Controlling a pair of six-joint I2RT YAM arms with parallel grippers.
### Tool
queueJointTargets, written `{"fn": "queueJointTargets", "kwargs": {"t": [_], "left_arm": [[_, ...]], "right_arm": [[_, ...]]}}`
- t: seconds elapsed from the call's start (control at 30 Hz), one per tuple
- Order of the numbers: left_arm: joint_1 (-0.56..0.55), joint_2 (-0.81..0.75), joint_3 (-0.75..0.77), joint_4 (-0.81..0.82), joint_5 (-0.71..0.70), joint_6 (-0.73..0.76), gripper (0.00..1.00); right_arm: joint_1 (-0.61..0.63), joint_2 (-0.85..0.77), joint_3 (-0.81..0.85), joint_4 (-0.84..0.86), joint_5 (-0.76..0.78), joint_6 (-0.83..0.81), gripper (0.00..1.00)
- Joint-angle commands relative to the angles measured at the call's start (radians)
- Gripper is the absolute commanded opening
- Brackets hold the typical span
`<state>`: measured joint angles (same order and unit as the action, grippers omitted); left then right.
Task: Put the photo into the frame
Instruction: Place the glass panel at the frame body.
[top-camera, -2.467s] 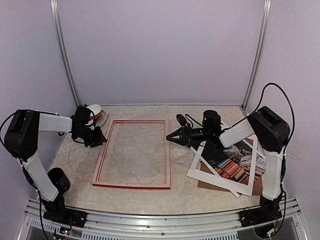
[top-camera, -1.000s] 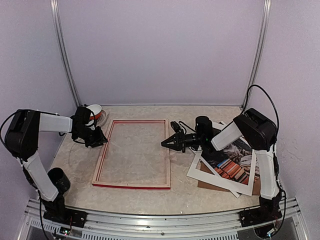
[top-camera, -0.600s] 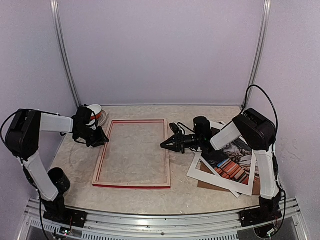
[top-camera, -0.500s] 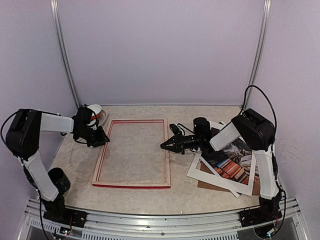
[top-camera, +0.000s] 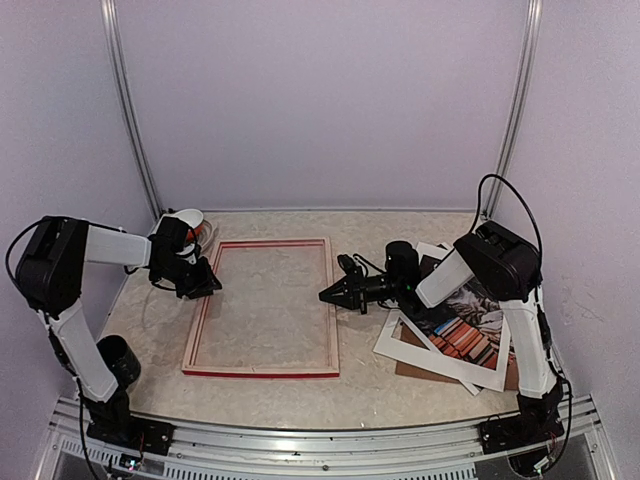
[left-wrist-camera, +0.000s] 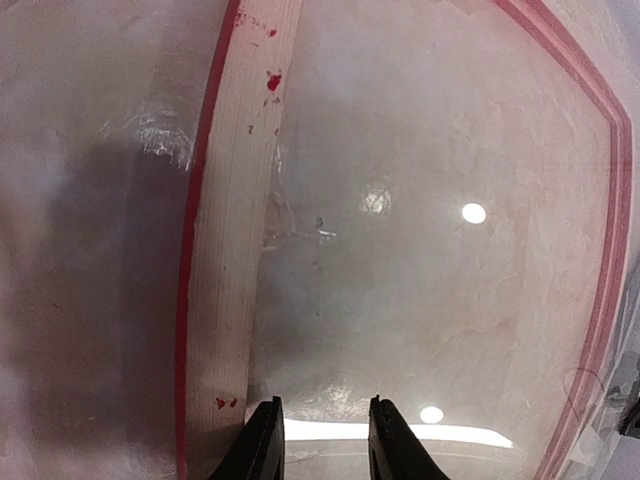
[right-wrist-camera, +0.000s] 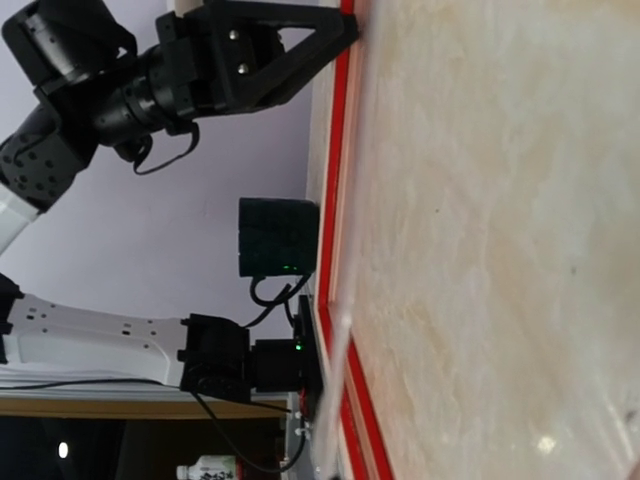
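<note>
The frame (top-camera: 198, 325) lies flat mid-table with its pale wood back up and red edges showing; a clear pane sits in it. My left gripper (top-camera: 212, 285) is at the frame's left rail (left-wrist-camera: 235, 200). Its jaws (left-wrist-camera: 322, 425) stand a little apart over the pane just inside that rail, with nothing between them. My right gripper (top-camera: 323, 296) is shut, its tip at the frame's right rail. The right wrist view looks across the frame's red edge (right-wrist-camera: 335, 200) to the left gripper (right-wrist-camera: 345, 25). The photo (top-camera: 468, 335) lies face up at the right, partly under the right arm.
A brown backing board (top-camera: 420, 368) lies under the photo near the right front. A white and orange round object (top-camera: 195, 228) stands at the back left corner. Purple walls close in the table on three sides.
My right gripper has moved down and slightly left at the frame's right rail. My left gripper has edged right onto the left rail. The frame has barely shifted.
</note>
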<state>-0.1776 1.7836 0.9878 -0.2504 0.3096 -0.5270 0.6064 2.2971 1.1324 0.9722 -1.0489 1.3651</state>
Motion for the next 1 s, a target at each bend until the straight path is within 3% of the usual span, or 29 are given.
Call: {"fn": "queueJointTargets", "kwargs": {"t": [0.0,0.27,0.5,0.67,0.97], "left_arm": [[-0.004,0.016,-0.003,-0.012,0.004,0.002,0.3],[0.03,-0.063,-0.02,0.062,0.056,-0.001,0.3],[0.039,-0.202,-0.043,0.06,-0.088,-0.003,0.3],[0.044,-0.124,-0.021,-0.006,-0.095,-0.009,0.3],[0.043,-0.043,-0.018,-0.014,-0.051,-0.012,0.3]], "right_arm": [[0.015,0.001,0.0,0.11,-0.03,0.091,0.0],[0.009,0.0,0.01,0.123,-0.032,0.101,0.0],[0.007,0.011,0.001,0.18,-0.034,0.132,0.0],[0.004,0.035,0.007,0.303,-0.039,0.233,0.0],[0.004,0.041,0.019,0.331,-0.027,0.259,0.0]]}}
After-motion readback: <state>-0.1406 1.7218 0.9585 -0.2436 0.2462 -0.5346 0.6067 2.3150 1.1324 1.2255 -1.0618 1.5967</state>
